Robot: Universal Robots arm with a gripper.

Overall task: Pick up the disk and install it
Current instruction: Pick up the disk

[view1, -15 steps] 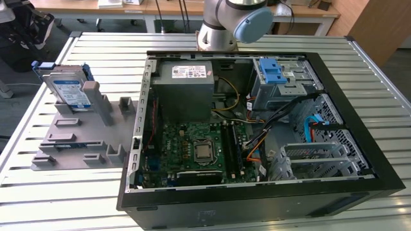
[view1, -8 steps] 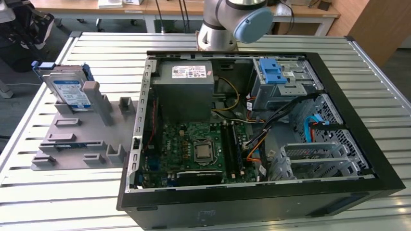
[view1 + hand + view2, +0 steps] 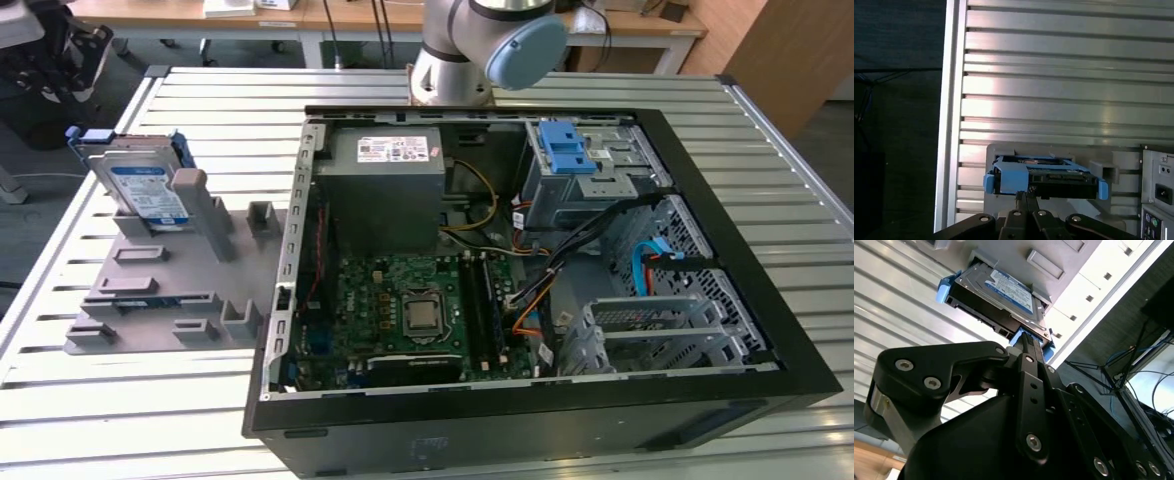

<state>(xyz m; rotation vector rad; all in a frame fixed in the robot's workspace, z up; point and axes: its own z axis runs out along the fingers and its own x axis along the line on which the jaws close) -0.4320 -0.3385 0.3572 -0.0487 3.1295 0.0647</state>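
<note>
Slatted tabletop (image 3: 774, 140), racked disk (image 3: 147, 190) (wooden desks (image 3: 174, 12) behind)

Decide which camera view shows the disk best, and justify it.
The second wrist view: the disk appears close, with label face and connector edge. The exterior view shows its label, propped on the grey holder; the first wrist view shows one edge.

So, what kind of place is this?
Probably a robotics lab or workshop: a robot arm, an open computer case on a slatted metal table, and the disk in a grey fixture.
</note>
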